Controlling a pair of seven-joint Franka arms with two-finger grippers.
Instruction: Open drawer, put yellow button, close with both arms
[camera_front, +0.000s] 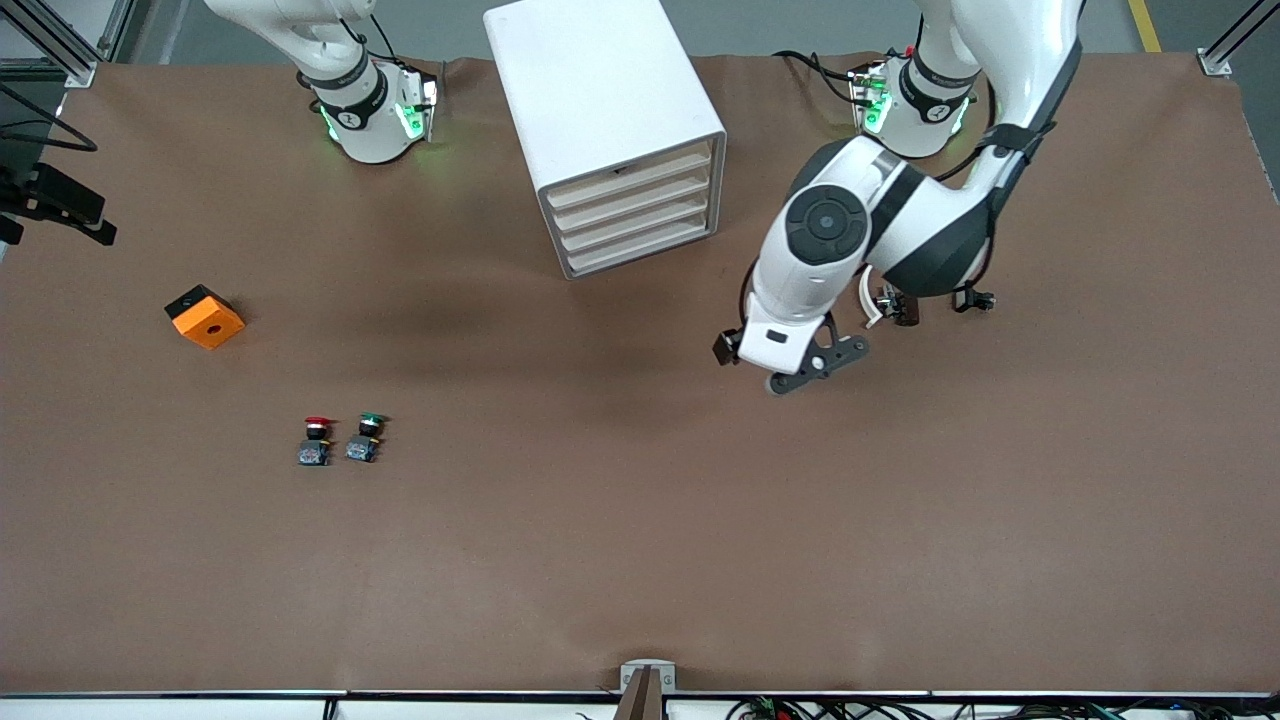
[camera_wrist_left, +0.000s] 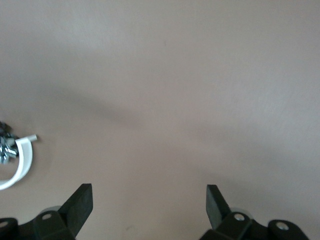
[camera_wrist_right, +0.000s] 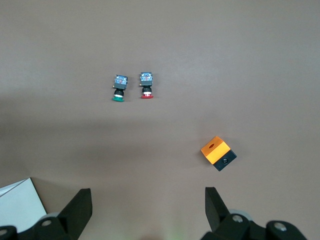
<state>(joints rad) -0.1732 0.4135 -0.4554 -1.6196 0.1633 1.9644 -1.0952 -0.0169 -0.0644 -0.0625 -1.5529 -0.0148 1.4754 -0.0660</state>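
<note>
The white cabinet (camera_front: 600, 90) stands between the arms' bases. Its uppermost drawer (camera_front: 632, 172) is shut, like the three below it. The yellow button is in view on the table. My left gripper (camera_front: 800, 375) is well above bare brown table, nearer the front camera than the cabinet and toward the left arm's end. In the left wrist view it (camera_wrist_left: 149, 189) is open and empty. My right gripper is at the left edge of the front view. In the right wrist view it (camera_wrist_right: 148, 192) is open and empty, high over the table.
A red-capped button (camera_front: 316, 440) and a green-capped button (camera_front: 366, 437) stand side by side toward the right arm's end. The yellow button (camera_front: 205, 317) lies farther from the camera than they are. A white loop with small dark parts (camera_front: 893, 305) sits by the left arm.
</note>
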